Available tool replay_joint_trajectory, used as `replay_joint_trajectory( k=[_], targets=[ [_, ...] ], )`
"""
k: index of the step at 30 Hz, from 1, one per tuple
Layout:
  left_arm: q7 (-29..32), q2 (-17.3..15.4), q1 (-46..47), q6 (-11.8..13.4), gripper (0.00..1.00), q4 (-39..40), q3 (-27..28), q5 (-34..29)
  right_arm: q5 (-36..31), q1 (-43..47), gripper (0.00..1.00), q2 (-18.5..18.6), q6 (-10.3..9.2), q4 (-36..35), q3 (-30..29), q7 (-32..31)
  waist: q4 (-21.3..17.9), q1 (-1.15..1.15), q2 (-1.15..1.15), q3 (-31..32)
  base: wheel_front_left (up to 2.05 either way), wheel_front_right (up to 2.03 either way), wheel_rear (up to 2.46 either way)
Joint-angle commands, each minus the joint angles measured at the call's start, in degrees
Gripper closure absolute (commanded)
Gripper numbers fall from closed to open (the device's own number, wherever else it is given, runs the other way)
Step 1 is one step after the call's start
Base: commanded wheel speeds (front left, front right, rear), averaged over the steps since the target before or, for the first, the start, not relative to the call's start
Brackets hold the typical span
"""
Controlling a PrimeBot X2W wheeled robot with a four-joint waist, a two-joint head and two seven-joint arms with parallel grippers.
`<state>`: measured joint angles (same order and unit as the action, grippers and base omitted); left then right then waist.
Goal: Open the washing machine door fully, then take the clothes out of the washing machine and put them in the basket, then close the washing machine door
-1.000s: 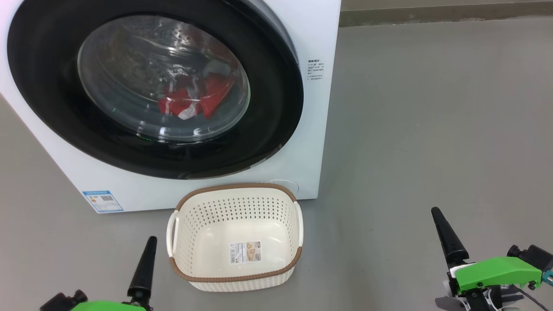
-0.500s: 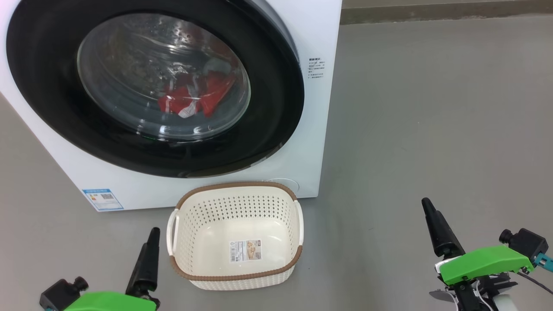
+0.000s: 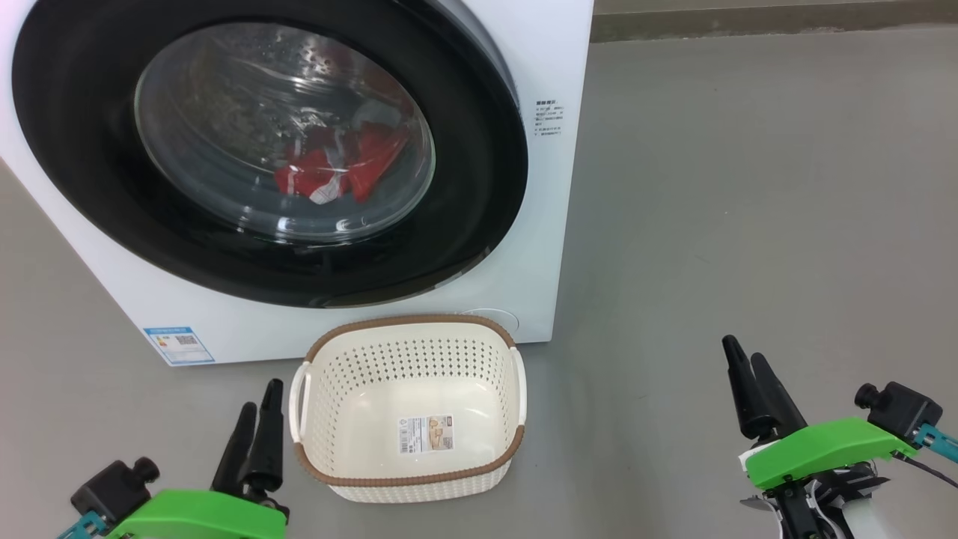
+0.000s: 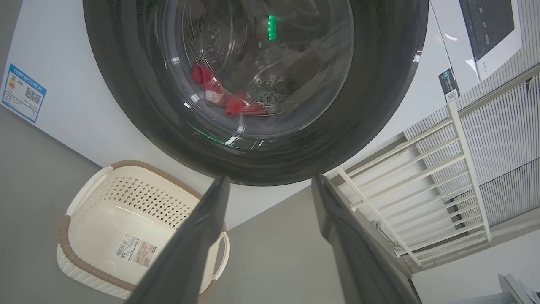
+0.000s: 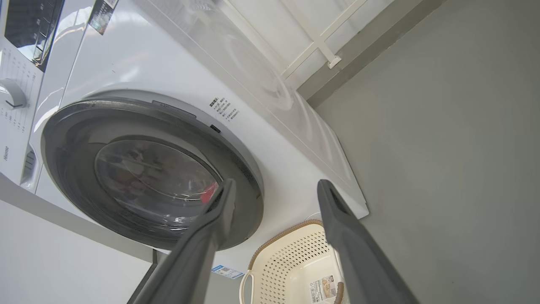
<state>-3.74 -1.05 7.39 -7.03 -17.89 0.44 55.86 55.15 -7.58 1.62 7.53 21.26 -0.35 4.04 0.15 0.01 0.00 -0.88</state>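
Observation:
The white washing machine (image 3: 539,45) stands ahead on the left. The washing machine door (image 3: 479,187), with its glossy black rim, lies shut against the front. Red clothes (image 3: 329,176) show behind its glass, and again in the left wrist view (image 4: 228,101). The cream basket (image 3: 404,322) sits empty on the floor below the door. My left gripper (image 3: 260,397) is open just left of the basket. My right gripper (image 3: 742,349) is open well to the basket's right. Nothing lies between either gripper's fingers.
Bare grey floor (image 3: 748,187) stretches to the right of the machine. A white railing (image 4: 422,190) stands behind it. The machine's control panel with a dial (image 5: 12,95) sits above its door. A blue label (image 3: 178,344) marks the machine's lower left corner.
Both grippers have come forward a little and turned, so each now shows two fingers. The right one has also drifted slightly left. Door, clothes and basket are unchanged.

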Motion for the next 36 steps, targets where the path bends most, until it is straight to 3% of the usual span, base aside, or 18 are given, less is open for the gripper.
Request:
replay_joint_trajectory(
  k=[1, 36],
  targets=[
    [-0.98, -1.01, 2.96, -0.25, 0.00, 1.12, 0.76, -2.13, -2.05, -3.45, 0.00, 0.70, -0.02, -1.20, 1.11, 0.68, 0.00, -0.01, 0.00, -0.01, 0.00, 0.00, 0.00],
    [-6.71, -1.47, 6.12, 1.19, 0.00, 0.31, -1.06, -28.86, -27.10, -6.45, 0.00, 1.01, -0.03, -1.97, 4.17, 6.41, -0.03, -0.01, 0.00, 0.82, 0.00, 0.00, 0.00]
  ],
)
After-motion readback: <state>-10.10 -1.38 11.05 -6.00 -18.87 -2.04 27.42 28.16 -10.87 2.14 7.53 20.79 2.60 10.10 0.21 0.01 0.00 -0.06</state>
